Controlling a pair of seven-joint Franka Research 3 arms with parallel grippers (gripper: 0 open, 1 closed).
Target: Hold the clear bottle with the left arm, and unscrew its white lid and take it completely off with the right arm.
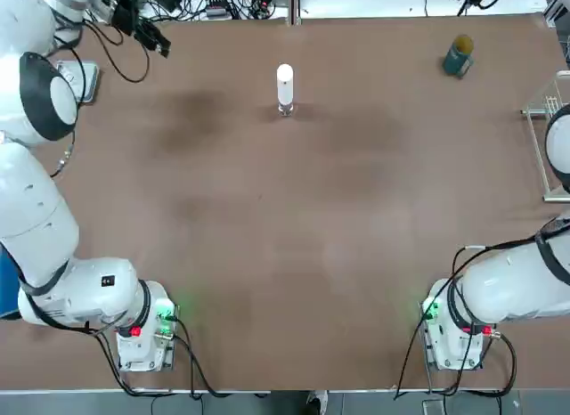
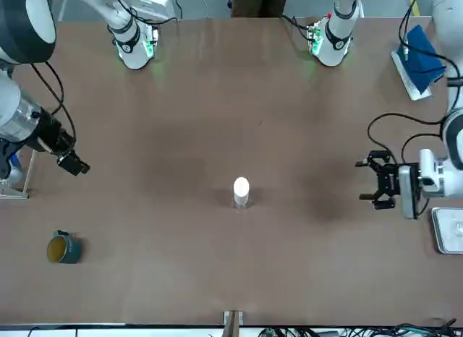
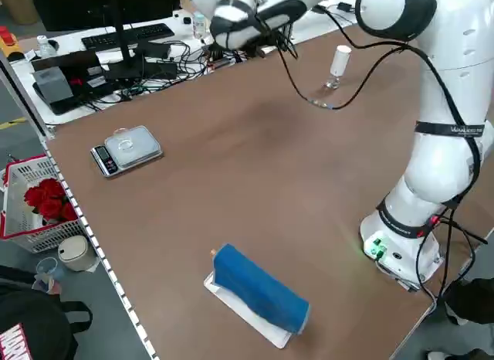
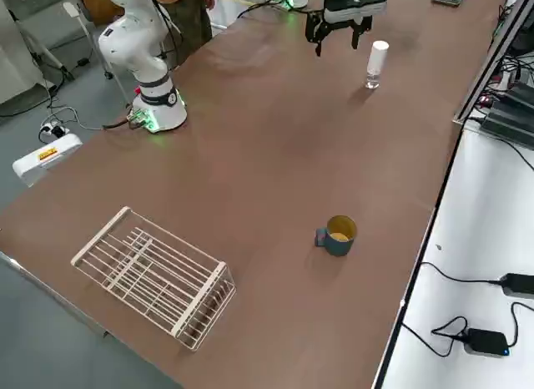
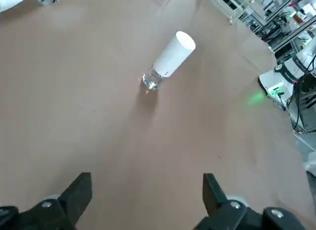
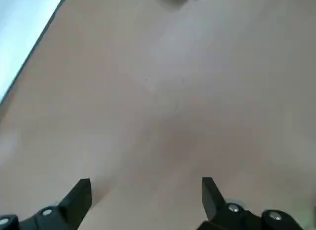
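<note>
The left arm's black two-finger gripper (image 2: pixel 379 181) is waiting, jaws apart, at the front view's right; the right arm's black gripper (image 2: pixel 73 163), jaws also apart, is hanging upper left. Between them, the tall white cylindrical lid (image 2: pixel 241 186) is topping the small clear bottle (image 4: pixel 373 81), upright, probably light and slick, seemingly best gripped low.

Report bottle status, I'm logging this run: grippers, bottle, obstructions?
Left gripper open, off to bottle's side. Right gripper open, empty. Bottle upright, lid on. Nothing touching it.

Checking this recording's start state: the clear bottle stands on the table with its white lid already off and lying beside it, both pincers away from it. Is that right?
Not quite: the white lid is still on the clear bottle, as the left wrist view shows. The rest holds.
</note>
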